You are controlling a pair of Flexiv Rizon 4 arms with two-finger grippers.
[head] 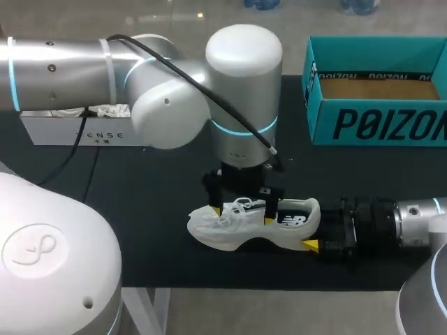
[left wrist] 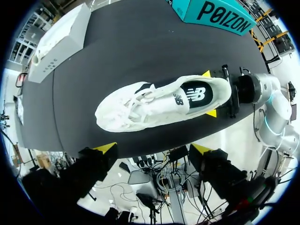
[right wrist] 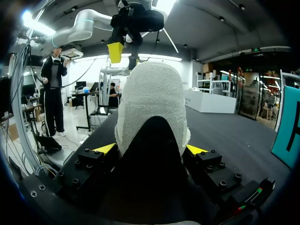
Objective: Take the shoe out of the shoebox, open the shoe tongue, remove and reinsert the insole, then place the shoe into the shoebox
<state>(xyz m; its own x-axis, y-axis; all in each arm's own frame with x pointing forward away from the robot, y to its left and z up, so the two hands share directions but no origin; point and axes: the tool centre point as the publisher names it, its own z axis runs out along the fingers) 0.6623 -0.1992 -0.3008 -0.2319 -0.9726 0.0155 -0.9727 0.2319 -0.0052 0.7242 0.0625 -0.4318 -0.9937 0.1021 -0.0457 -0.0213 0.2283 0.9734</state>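
A white shoe (head: 253, 225) with a black insole lies on its sole on the black mat, toe toward my left. My right gripper (head: 312, 236) comes in low from the right and is shut on the shoe's heel; in the right wrist view the heel (right wrist: 152, 103) fills the space between its yellow tips (right wrist: 150, 150). My left gripper (head: 243, 214) hangs open just over the laces, one finger toward the toe and one toward the heel. In the left wrist view the shoe (left wrist: 159, 105) lies ahead of the wide-spread left gripper (left wrist: 153, 149). The teal shoebox (head: 377, 125) stands open at the back right.
A white box (head: 77, 129) with white contents sits at the back left, partly behind my left arm. The mat's front edge runs close below the shoe. Bare mat lies between the shoe and the teal box (left wrist: 220, 16).
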